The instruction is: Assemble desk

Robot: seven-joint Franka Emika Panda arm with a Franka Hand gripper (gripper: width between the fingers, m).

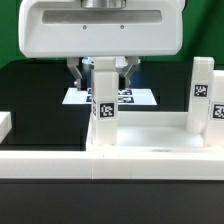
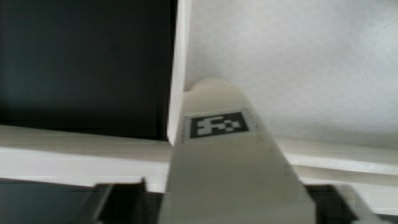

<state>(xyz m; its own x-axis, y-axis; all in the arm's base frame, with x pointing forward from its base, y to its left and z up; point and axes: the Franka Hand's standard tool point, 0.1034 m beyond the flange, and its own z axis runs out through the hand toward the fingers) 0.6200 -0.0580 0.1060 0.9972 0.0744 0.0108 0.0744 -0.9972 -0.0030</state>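
1. Three upright legs stand out in the exterior view. Nearest the camera, a long low white rail [image 1: 60,165] crosses the frame. Just behind it lies the desk top [image 1: 150,135], a white tray with raised walls.
2. At the tray's end on the exterior view's left stands the tagged leg [image 1: 103,100]. The tray wall hides how its foot sits. Two more legs stand at the end on the exterior view's right, well apart from the first. Only this view shows the other two legs and the marker board [image 1: 140,97], which lies flat on the black table [image 1: 40,95] furthest back.
3. The wrist view looks down the first leg [image 2: 221,150] with its tag facing the camera. The desk top [image 2: 302,60] spreads pale to one side of the leg, and bare black table [image 2: 80,60] to the other. It alone shows the tray's straight edge running right beside the leg.
4. Open room lies over the dark table on the exterior view's left. On the right, the tray walls and the other two legs crowd the space.
5. The gripper [image 1: 103,80] [image 2: 222,205] hangs over the first leg's upper part, one finger [image 1: 78,75] on each side. I cannot tell whether the jaws press on the leg or stand just off it.
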